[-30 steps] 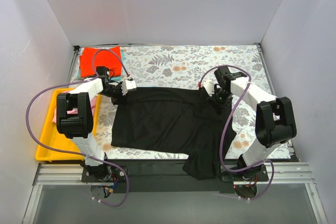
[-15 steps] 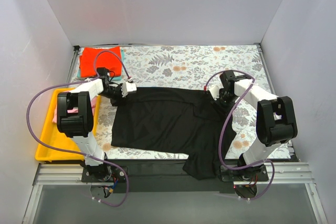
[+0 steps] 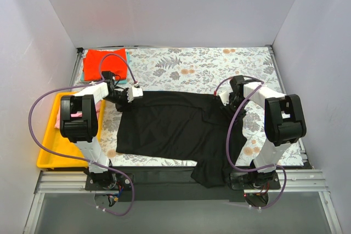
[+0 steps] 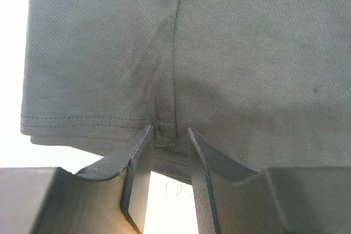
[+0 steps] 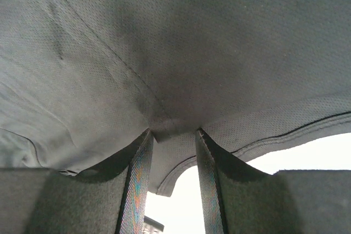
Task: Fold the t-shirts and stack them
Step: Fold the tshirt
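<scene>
Black t-shirt [image 3: 175, 127] lies spread; left fingers [image 4: 138, 173] and right fingers [image 5: 137, 179] are each still open at a far corner.

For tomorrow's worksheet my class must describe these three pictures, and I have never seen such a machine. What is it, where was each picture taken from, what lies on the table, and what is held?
The machine is two robot arms, the left arm and the right arm, bolted at the table's near edge. The wide picture comes from a camera above and behind them. The two close-ups come from cameras on their wrists. A black t-shirt lies spread on a flowered cloth, and each arm's jaws are open at its far edge, not yet holding it. A red-orange t-shirt lies in the far left corner, with a yellow tray at the left.
</scene>
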